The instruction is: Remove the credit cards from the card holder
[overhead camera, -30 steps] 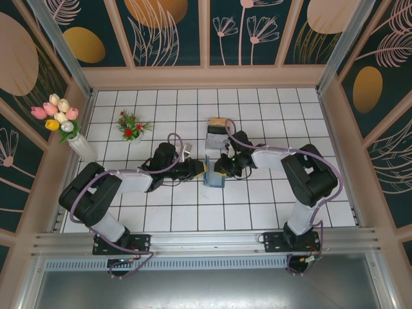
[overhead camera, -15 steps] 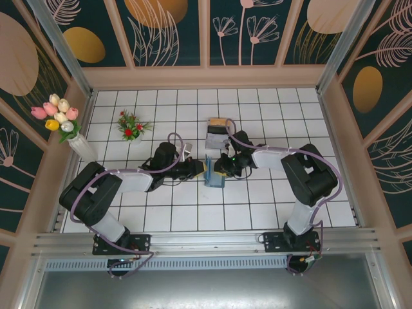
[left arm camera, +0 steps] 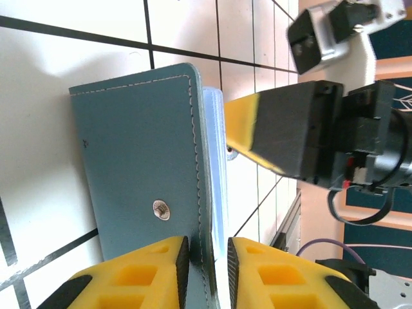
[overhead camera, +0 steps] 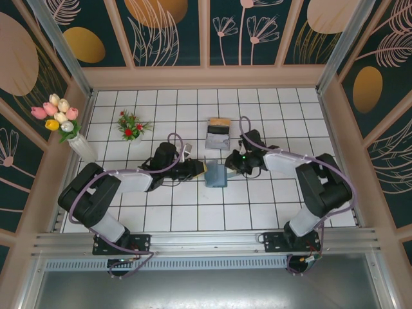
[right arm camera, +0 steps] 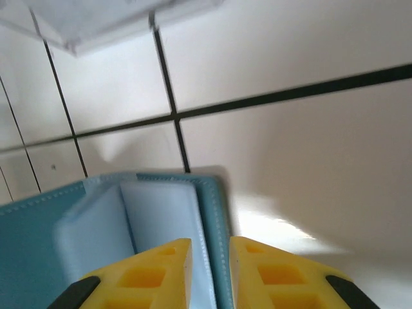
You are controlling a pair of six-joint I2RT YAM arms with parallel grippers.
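Work in progress: the card holder (overhead camera: 216, 175) lies on the white-tiled bench (overhead camera: 270, 116) at mid-floor, caught between the two arms, with the job of emptying it judged to be in its closing stage. The left tool (left arm camera: 207, 243), its yellow fingers drawn narrow, pinches the stitched edge of the teal outer flap, while the right tool (right arm camera: 209, 243) comes in from the opposite side with fingers just as narrow, the wallet's rim running toward the gap between them; the blurred right wrist view leaves it impossible to tell whether that tool grips anything. The credit cards look to be out already: pale blue-white leaves (right arm camera: 161, 225) sit tucked behind the teal cover, and these look to be the holder's own pockets. Every card, on this evidence, has been drawn out and set down. The holder itself is a soft teal fold with light stitching along its border and a small metal snap stud (left arm camera: 161, 208) on the outer face, its flap parted slightly from the lighter inner layer. A grey stand (overhead camera: 217, 132) sits just beyond it on the tiles.
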